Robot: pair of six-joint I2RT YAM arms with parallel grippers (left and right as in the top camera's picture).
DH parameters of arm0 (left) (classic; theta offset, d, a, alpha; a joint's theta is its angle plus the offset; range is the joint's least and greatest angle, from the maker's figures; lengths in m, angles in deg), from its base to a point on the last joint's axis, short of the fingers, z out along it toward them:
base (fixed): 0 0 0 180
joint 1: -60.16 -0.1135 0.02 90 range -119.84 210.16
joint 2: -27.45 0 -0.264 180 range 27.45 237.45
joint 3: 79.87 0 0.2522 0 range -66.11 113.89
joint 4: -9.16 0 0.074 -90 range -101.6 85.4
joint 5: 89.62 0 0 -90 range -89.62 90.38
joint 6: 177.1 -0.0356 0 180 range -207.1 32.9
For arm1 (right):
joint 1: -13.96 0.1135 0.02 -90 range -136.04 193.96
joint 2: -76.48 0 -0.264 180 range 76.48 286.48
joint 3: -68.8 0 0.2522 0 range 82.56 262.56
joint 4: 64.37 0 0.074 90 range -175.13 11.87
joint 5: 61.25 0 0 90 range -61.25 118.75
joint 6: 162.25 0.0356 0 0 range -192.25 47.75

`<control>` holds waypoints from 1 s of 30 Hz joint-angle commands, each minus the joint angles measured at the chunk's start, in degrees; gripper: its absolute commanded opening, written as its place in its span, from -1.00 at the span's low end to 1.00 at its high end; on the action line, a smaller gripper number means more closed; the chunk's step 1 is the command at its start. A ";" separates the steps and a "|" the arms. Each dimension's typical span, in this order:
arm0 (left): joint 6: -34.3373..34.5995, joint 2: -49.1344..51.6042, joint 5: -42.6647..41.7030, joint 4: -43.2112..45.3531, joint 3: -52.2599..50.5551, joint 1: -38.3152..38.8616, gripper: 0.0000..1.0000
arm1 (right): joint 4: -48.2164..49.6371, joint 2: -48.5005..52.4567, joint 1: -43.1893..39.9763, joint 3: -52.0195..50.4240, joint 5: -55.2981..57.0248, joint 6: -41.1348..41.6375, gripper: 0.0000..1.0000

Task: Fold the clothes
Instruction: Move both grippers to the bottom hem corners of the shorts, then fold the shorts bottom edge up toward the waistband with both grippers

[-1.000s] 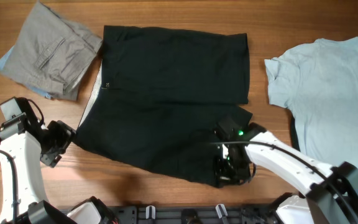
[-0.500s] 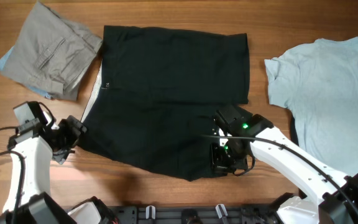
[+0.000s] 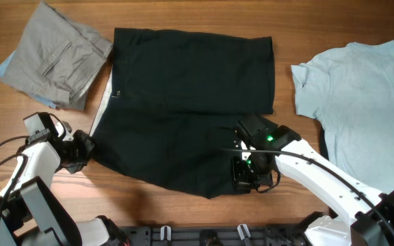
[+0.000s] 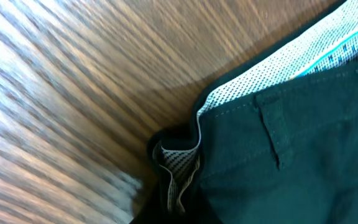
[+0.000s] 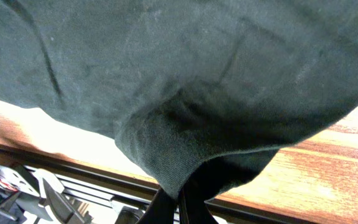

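The wooden surface [image 3: 306,27] carries three garments. The large black fabric trousers [image 3: 183,102] lie spread across the centre of the overhead view. Their upper half is flat. The lower edge runs at a slant from centre left down to lower centre.

The folded grey fabric trousers [image 3: 57,58] sit in the upper left, just beside the black garment's upper left corner. The light blue cotton T-shirt [image 3: 368,102] lies flat at the right, apart from the black fabric, with bare wood between them.

The left gripper [image 3: 82,147] is at the left edge of the black trousers, on the waistband end. In the left wrist view the pale dotted lining [image 4: 272,62] shows along the waistband. A corner of it is bunched towards the bottom centre of the frame. The picture is blurred there, but this gripper is closed.

The right gripper [image 3: 248,174] is at the lower centre, on the bottom hem. In the right wrist view its fingers [image 5: 160,208] are together and clamped on a pinch of black cloth. The fabric is drawn into a point above them and raised off the wood.
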 commanded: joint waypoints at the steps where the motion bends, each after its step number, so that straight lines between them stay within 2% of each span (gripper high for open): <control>1: -0.57 -1.05 -1.86 -4.79 2.03 0.31 -0.92 | -1.79 -1.64 -1.73 1.51 1.53 -1.03 -0.91; 8: -0.11 -7.45 -0.68 -19.63 12.68 0.33 -0.92 | -12.26 -8.98 -4.87 9.51 5.75 -2.69 -0.91; 16: 0.09 -20.13 -0.31 -33.83 25.03 0.33 -0.92 | -26.05 -15.65 -4.98 29.31 9.73 -2.43 -0.91; 20: 0.13 -26.69 2.84 -36.30 28.68 0.33 -0.92 | -29.94 -16.24 -4.98 37.77 12.22 -2.29 -0.91; 24: 0.13 -31.65 5.79 -34.99 28.96 0.33 -0.92 | -28.44 -16.22 -4.98 41.31 18.60 -0.52 -0.91; 27: 0.22 -31.41 6.03 -33.38 28.96 0.33 -0.92 | -26.51 -14.91 -5.01 41.29 26.71 1.16 -0.91; 30: 0.28 -29.70 5.92 -30.16 28.96 1.14 -0.92 | -24.22 -12.33 -5.64 41.29 29.38 0.87 -0.91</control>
